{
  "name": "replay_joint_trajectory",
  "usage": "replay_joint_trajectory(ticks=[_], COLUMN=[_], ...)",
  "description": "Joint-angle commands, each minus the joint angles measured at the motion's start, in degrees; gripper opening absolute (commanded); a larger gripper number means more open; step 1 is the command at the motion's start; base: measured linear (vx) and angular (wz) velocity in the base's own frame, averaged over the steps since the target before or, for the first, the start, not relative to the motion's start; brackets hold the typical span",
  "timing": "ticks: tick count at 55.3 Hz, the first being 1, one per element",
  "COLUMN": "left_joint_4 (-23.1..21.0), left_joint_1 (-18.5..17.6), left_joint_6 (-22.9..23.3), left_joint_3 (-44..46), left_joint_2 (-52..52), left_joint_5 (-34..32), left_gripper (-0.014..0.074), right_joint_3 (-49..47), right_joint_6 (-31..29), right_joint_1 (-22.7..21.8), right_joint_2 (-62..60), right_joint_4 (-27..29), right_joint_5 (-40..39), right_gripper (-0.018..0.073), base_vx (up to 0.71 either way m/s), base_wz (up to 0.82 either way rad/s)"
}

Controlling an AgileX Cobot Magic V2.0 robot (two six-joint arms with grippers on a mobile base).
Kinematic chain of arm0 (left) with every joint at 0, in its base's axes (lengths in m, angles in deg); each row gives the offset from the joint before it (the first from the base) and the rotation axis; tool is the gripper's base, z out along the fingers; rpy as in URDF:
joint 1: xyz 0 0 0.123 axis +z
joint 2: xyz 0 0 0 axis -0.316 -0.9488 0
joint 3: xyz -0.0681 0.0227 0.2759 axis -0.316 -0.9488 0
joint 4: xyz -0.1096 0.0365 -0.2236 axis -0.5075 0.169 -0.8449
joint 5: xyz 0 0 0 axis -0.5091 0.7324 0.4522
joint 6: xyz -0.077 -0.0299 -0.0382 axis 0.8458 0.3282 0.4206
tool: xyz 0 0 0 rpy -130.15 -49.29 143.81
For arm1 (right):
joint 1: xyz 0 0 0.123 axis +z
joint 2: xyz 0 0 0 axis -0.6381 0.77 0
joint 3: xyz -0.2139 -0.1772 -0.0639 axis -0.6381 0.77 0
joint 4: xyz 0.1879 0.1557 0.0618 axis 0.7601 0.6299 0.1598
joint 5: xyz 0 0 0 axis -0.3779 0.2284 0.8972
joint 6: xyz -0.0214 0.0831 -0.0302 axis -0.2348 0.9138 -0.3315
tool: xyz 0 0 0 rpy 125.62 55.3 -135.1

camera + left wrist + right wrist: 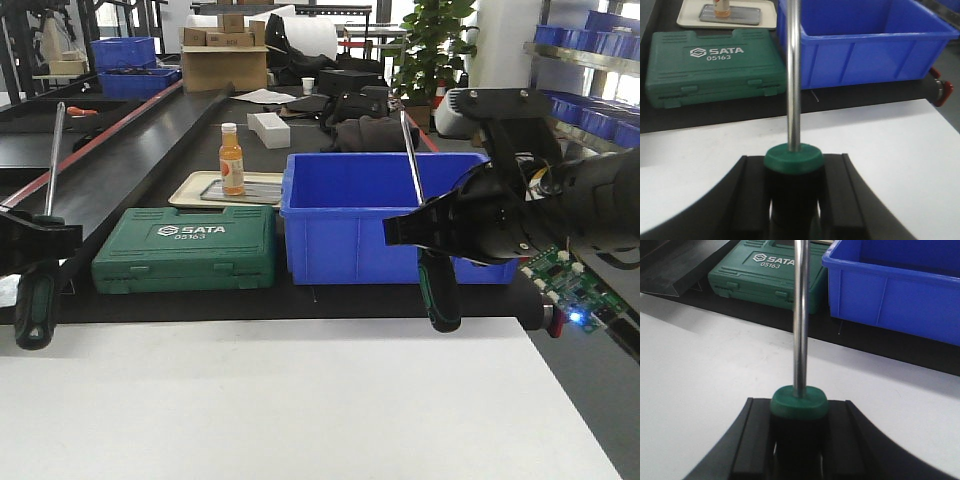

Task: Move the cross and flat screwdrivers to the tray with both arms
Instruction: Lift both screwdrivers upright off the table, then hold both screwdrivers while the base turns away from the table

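Note:
Both screwdrivers are held upright above the white table point(300, 400). My left gripper point(45, 232) point(794, 170) at the far left is shut on the black-and-green handle of one screwdriver point(35, 305) point(793, 159), silver shaft pointing up. At the right, in front of the blue bin, my right gripper point(428, 232) point(799, 415) is shut on the other screwdriver point(440, 290) point(799, 402). I cannot tell which is cross or flat. The grey metal tray point(262, 187) point(742, 15) lies inside a beige tray on the dark bench, behind the green case.
An orange bottle point(232, 160) point(721, 5) stands on the grey tray. A green SATA case point(190, 248) point(710, 65) point(765, 275) and a deep blue bin point(380, 225) point(865, 45) point(890, 285) sit along the bench's near edge. Boxes and bags clutter the back.

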Motion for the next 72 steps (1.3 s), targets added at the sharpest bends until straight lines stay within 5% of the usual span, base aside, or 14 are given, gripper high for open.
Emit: replay_joint_trajectory(ticks=[1,72], left_joint_4=[-5.93,-6.68], left_joint_1=[-0.27,-0.21], left_joint_6=[-4.18,-5.15], left_joint_3=[2.87,2.87], left_joint_2=[1.56,1.56], left_joint_5=[-3.83,-2.83], left_gripper=[0.0,0.0], right_joint_3=[-1.77,-1.77], right_joint_6=[0.7,0.7], right_joint_1=[-0.18,-0.18], right_joint_2=[-2.52,-2.52], right_joint_4=[-0.26,-0.16], right_joint_5=[-6.03,-2.66], right_gripper=[-0.0008,-0.0008], base_vx=[0.0,-0.01], base_wz=[0.0,0.0])
